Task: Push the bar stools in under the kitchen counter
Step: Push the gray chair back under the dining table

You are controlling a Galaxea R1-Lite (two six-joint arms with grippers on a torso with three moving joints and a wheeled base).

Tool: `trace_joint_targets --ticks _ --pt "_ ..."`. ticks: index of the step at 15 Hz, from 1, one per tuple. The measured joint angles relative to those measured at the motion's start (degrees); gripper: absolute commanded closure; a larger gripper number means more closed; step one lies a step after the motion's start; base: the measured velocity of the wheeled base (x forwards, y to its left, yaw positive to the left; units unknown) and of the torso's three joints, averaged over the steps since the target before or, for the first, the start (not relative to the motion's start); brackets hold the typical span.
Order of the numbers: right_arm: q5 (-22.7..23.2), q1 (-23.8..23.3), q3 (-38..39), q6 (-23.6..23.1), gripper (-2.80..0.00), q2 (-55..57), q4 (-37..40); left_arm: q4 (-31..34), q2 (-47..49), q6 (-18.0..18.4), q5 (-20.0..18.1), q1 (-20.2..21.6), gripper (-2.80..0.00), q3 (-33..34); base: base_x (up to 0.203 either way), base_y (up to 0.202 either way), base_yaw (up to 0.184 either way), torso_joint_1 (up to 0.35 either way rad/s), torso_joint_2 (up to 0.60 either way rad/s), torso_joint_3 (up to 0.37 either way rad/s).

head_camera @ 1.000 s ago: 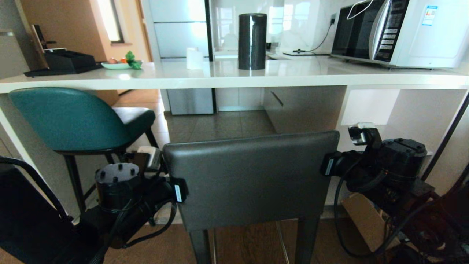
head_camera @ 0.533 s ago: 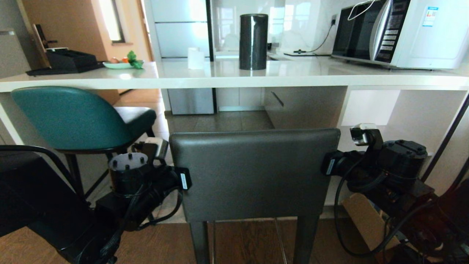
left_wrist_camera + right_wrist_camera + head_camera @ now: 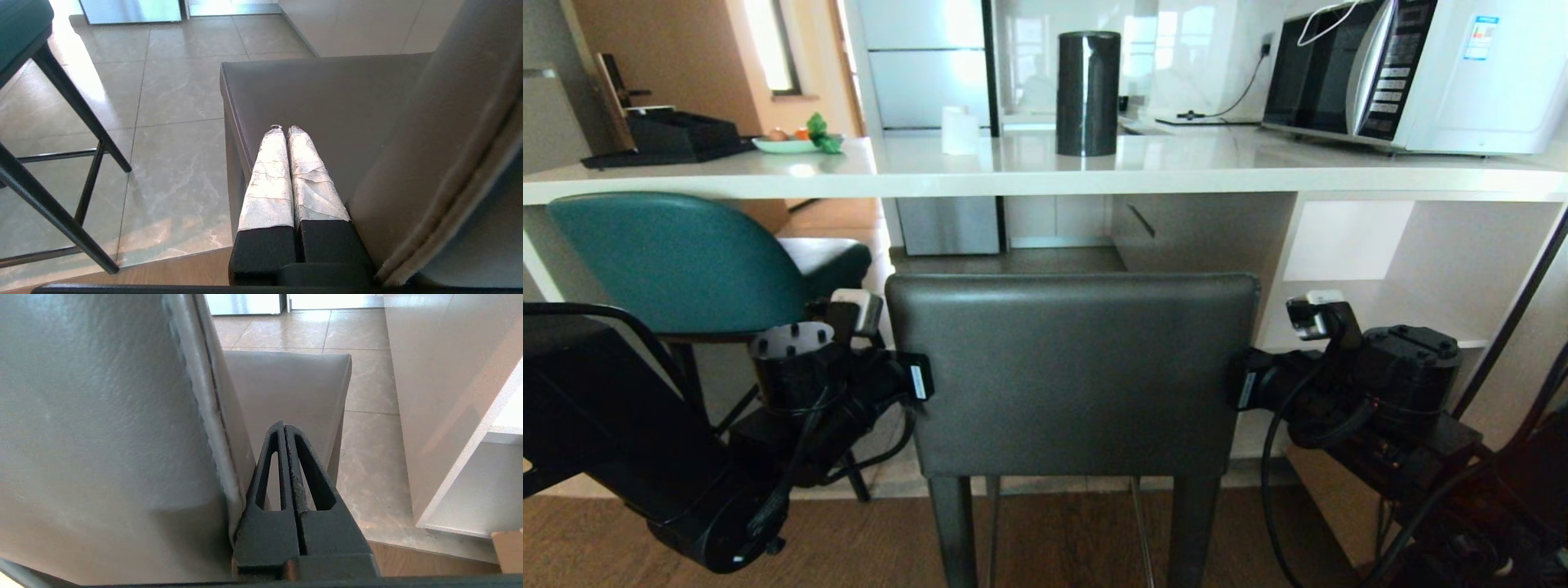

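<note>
Daylight enters from 12 o'clock — glare whitens the table (image 3: 1013,159) and floor tiles (image 3: 171,81), foreground dim, edges bowed.

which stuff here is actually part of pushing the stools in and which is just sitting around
Part of the job:
grey stool
teal stool
kitchen counter
left pincer, shut, beside the grey backrest
right pincer, shut, at its other side

Just lying about:
microwave
black cylinder
plate of food
</note>
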Motion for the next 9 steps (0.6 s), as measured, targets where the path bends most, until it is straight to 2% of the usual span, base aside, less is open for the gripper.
trace_joint_targets --ticks 2,5,9 --pt "-0.2 -0.2 0.0 0.0 0.00 0.3 -0.1 0.4 0.5 0.0 0.7 -0.6 0.00 -1.5 0.000 0.000 0.000 0.000 0.00 0.000" --pt "-0.6 -0.4 1.0 0.0 0.00 0.8 -1.0 1.1 0.9 0.2 1.8 -3.7 0.00 -3.5 0.000 0.000 0.000 0.000 0.00 0.000" --pt "-0.9 -2.2 1.4 0.0 0.00 1.8 -1.9 -0.2 -0.6 -0.1 3.9 -9.5 0.00 0.7 0.000 0.000 0.000 0.000 0.00 0.000"
